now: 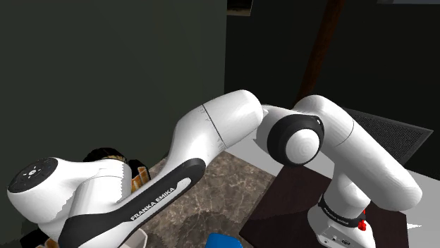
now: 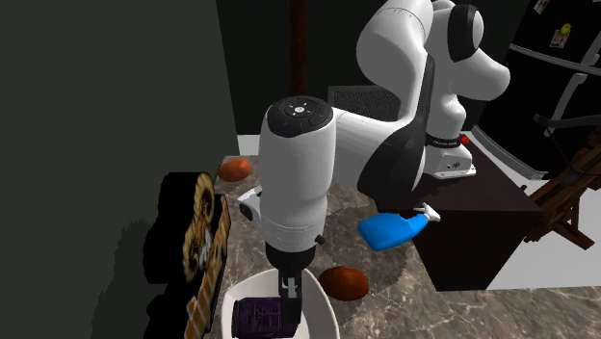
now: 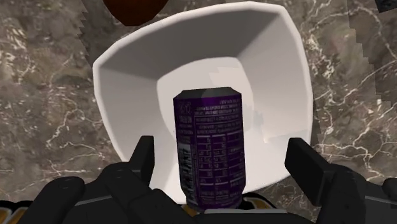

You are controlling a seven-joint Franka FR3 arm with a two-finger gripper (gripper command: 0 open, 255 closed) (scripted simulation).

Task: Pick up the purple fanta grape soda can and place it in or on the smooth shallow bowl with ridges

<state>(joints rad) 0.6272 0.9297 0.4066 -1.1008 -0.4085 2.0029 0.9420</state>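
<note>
Claw point(image 3: 222, 147): both black fingers stand wide apart, with a clear gap on each side. It grips nothing.

Purple can point(image 3: 210, 143): between the fingers but touched by neither. It sits inside the white bowl point(image 3: 127, 70), its printed side toward the wrist camera and its far end over the bowl's floor. I cannot tell whether it lies flat or leans on the bowl's wall. In the second exterior view, the claw point(image 2: 288, 297) hangs just above the can point(image 2: 258, 316), which sits low within the bowl's rim point(image 2: 323, 310).

Judgement: going by how things lie, the placing looks done. What remains is a straight lift of the claw, clear of the rim.

Handling, if a re-grasp is needed:
- The can is probably light and thin-walled, and a hard squeeze may dent it.
- Its smooth round side is slippery and will roll on the bowl's sloped wall.
- Take hold across the body at mid-length, pads on opposite sides, not at the ends.
- The bowl looks rigid but could slide on the bench if nudged.

Surroundings:
- Dark veined bench point(image 3: 44, 102) under the bowl.
- A brown rounded object point(image 2: 343, 282) just beside the bowl.
- A blue spray bottle point(image 2: 393, 230) farther off, toward the stand.
- A black box with a gold pattern point(image 2: 197, 241) on the second exterior view's left.
</note>
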